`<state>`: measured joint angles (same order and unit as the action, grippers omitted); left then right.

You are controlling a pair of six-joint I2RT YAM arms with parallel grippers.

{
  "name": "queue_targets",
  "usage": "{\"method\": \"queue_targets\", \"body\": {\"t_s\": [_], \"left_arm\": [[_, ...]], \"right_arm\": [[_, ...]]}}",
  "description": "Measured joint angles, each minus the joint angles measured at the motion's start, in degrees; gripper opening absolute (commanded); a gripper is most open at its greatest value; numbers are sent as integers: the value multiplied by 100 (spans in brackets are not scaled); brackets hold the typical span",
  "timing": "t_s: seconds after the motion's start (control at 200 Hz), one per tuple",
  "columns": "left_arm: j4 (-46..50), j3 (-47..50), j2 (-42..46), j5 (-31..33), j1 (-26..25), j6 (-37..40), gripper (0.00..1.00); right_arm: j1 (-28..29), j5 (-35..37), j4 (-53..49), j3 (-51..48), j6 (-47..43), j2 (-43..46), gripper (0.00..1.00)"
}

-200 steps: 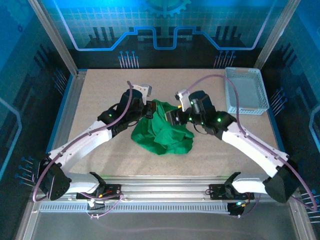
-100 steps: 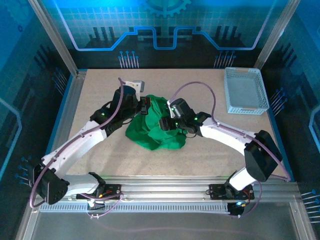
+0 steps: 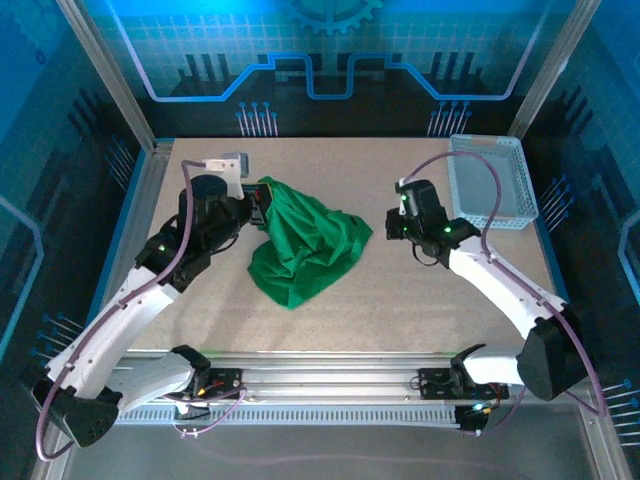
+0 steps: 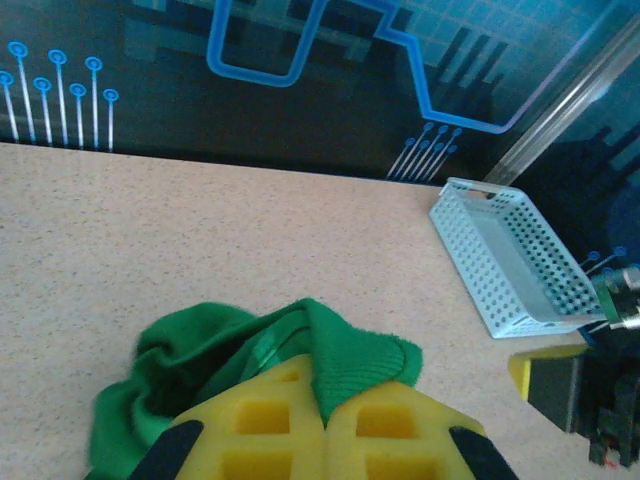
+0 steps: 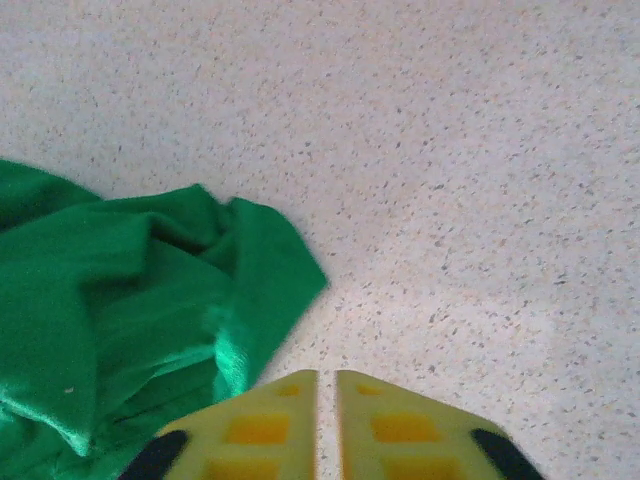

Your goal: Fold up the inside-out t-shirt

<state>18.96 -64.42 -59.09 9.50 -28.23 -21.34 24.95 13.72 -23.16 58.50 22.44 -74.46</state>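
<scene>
L gripper [image 4: 322, 398] clenched on green t-shirt [image 4: 345, 350] fold; R gripper [image 5: 327, 385] nearly closed, empty, over tabletop [image 5: 450, 150]; L wrist cam adds white mesh basket [image 4: 475, 270]

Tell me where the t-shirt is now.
In the top view the t-shirt lies bunched left of the table's centre, its far-left edge pinched in the left gripper.
</scene>
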Motion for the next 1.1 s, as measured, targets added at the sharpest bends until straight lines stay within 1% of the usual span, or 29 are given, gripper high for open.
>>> {"method": "queue_targets", "body": {"t_s": [0.095,0.165,0.21,0.245,0.285,0.335,0.385,0.44,0.49,0.54,0.585,0.65,0.705,0.795,0.835,0.955,1.016,1.101], "left_arm": [[-35,175,-11,-109,0,-85,0],[13,260,-118,-146,7,-125,0],[31,313,-179,-164,13,-129,0],[31,354,-205,-164,22,-129,0],[50,387,-210,-166,33,-129,0],[63,389,-210,-164,39,-129,0],[52,389,-208,-166,52,-127,0],[50,389,-205,-168,61,-127,0],[50,389,-203,-175,70,-127,0],[50,389,-203,-179,72,-127,0],[52,389,-201,-184,74,-127,0],[52,389,-188,-184,79,-127,0],[57,389,-160,-184,90,-127,0],[61,389,-101,-184,120,-127,0],[72,389,-70,-184,131,-127,0],[122,387,42,-181,157,-125,0],[146,387,125,-260,205,-131,0],[111,389,337,-621,417,-243,0]], "right_arm": [[-17,-153,-7,68,-127,0,34],[144,-407,85,52,-184,0,42],[376,-621,223,20,-199,4,47],[605,-765,352,-13,-243,4,53],[920,-931,527,-42,-323,-13,57],[1257,-1086,728,-44,-358,-81,59],[1572,-1237,966,-33,-422,-260,59],[1733,-1381,1185,-22,-468,-525,58],[1764,-1484,1331,2,-494,-774,58],[1764,-1550,1467,24,-518,-1049,56],[1749,-1596,1497,79,-553,-1287,52],[1746,-1637,1506,227,-623,-1585,43],[1746,-1674,1513,380,-688,-1792,31],[1746,-1626,1506,529,-715,-1906,8],[1746,-1567,1502,560,-750,-1899,0],[1735,-1237,1320,560,-942,-1624,0],[1716,-1038,1099,520,-1075,-1185,0],[1624,-887,708,509,-1270,-297,0]]}}
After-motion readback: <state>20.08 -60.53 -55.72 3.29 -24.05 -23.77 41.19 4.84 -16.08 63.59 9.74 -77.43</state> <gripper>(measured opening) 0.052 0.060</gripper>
